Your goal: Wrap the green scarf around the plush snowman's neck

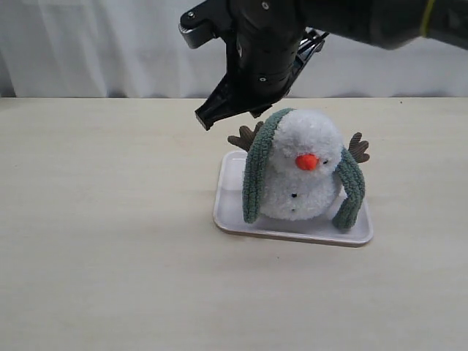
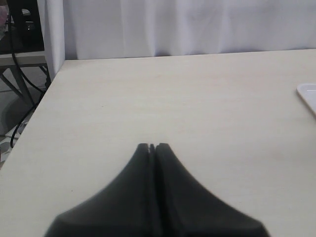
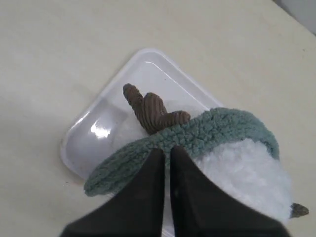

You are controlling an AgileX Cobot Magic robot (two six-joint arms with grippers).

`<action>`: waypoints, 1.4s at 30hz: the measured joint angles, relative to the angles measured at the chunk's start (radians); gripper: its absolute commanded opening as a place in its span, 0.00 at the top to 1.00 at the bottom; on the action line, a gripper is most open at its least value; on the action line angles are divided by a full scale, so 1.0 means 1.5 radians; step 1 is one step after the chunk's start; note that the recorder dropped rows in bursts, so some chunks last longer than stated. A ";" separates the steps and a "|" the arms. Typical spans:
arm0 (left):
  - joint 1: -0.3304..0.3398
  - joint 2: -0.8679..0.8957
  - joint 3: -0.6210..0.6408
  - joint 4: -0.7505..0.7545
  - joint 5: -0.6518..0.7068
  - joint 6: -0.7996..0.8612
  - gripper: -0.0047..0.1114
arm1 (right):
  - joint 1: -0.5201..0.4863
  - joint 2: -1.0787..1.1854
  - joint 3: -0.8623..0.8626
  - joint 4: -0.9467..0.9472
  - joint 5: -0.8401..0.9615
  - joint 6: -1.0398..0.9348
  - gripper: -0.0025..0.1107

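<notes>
The plush snowman (image 1: 303, 186) stands on a white tray (image 1: 232, 212), its orange nose facing the camera. The green scarf (image 1: 256, 175) runs behind its head, and one end hangs down each side to the tray. My right gripper (image 1: 205, 119) hovers above and behind the snowman's right side, shut, holding nothing. In the right wrist view its tips (image 3: 167, 149) sit just over the scarf (image 3: 207, 131), with the white plush (image 3: 252, 173) and a brown twig arm (image 3: 150, 108) beside them. My left gripper (image 2: 152, 145) is shut over bare table.
The tray (image 3: 94, 143) is shallow with a raised rim; one corner (image 2: 308, 96) shows at the edge of the left wrist view. A white curtain hangs behind the table. The table's far-left edge (image 2: 49, 84) drops off to cables and a stand.
</notes>
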 measured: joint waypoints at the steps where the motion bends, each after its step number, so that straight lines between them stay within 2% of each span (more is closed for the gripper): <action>1: 0.000 0.000 0.000 0.000 0.000 0.000 0.96 | -0.004 0.013 -0.010 0.000 0.010 0.005 0.94; 7: 0.000 0.000 0.000 0.000 0.000 0.000 0.96 | -0.032 0.063 -0.023 0.000 0.033 0.028 0.94; 22: 0.000 0.000 0.000 0.000 0.000 0.000 0.96 | -0.035 0.136 -0.025 0.014 0.022 0.022 0.94; 35: 0.000 0.000 0.000 0.000 0.000 0.000 0.96 | -0.035 0.071 -0.025 0.017 0.022 -0.005 0.94; 42: 0.000 0.000 0.000 0.000 0.000 0.000 0.96 | -0.035 0.068 -0.025 -0.054 0.019 0.045 0.94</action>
